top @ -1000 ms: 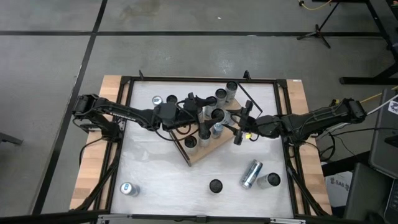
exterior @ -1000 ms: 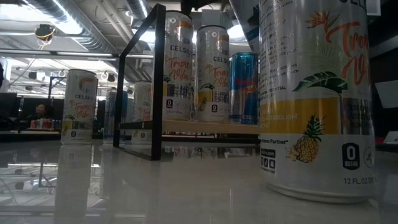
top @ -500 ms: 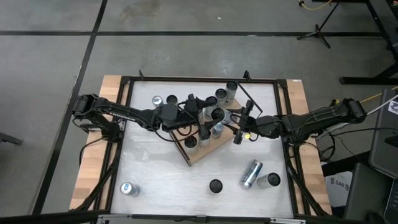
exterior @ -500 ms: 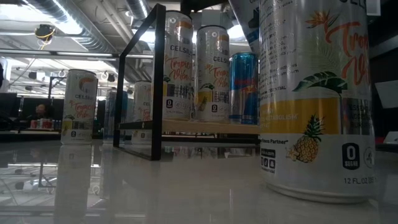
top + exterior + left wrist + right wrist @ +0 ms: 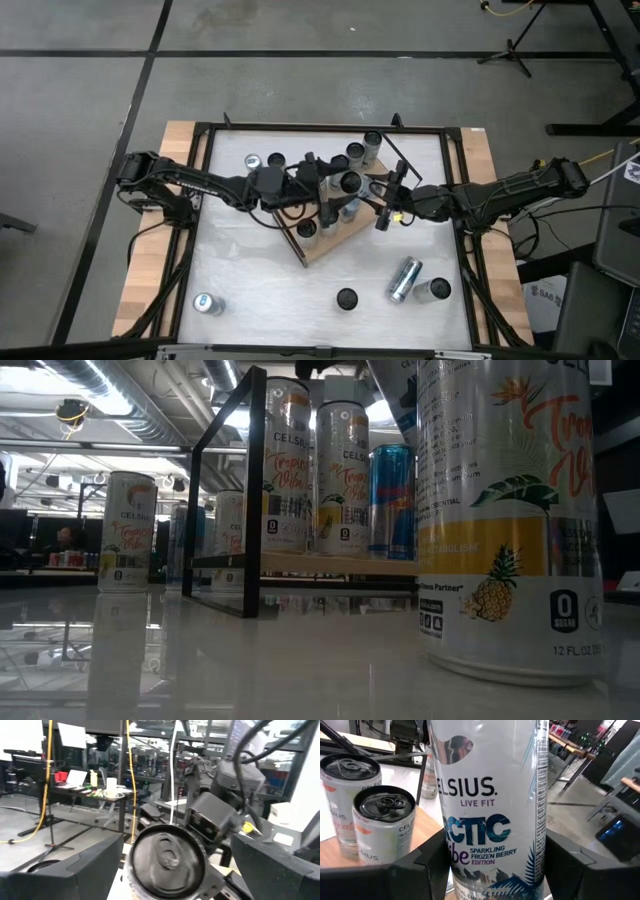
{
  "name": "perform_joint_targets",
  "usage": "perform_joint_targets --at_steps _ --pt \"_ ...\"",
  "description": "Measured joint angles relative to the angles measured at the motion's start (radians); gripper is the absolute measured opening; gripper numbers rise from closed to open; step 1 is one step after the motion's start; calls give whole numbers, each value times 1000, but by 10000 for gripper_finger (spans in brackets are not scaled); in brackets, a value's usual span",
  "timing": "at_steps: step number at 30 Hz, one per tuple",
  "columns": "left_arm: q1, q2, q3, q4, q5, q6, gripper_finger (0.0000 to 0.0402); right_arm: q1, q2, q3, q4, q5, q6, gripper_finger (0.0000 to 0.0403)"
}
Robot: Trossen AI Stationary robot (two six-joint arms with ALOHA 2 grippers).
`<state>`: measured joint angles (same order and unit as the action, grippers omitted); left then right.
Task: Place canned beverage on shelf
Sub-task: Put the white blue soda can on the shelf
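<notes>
Shelf (image 5: 322,243) mid-desk, largely hidden under both arms, left gripper (image 5: 336,185) jaws spread wide around a dark-topped can (image 5: 167,861), body hidden, right gripper (image 5: 385,207) jaws clamped on white Celsius can (image 5: 490,805), ends cut off.

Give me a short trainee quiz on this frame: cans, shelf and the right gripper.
1. True or false: one can lies on its side on the table, off the shelf.
2. What stands between the fingers of the right gripper? A) a white Arctic Vibe can B) a red bottle C) nothing
3. Fill in: in the low view, the shorter can beside the two white cans on the shelf is ____ in colour.
Key: 1 true; 2 A; 3 blue.
</notes>
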<state>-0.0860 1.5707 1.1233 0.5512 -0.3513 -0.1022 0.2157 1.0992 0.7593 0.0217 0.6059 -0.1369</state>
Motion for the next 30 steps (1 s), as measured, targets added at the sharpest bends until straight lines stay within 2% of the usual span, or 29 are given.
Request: perform_joint_targets --at_steps 9,14,26,30 --pt "0 0 0 1 -7 57 364 0 0 0 -2 -37 28 237" --pt "-8 0 0 -3 -49 85 364 0 0 0 -1 -41 41 237" --pt "-9 0 0 -49 -60 87 364 0 0 0 24 -42 62 237" --pt "-9 0 0 -48 -74 86 364 0 0 0 37 -80 57 237"
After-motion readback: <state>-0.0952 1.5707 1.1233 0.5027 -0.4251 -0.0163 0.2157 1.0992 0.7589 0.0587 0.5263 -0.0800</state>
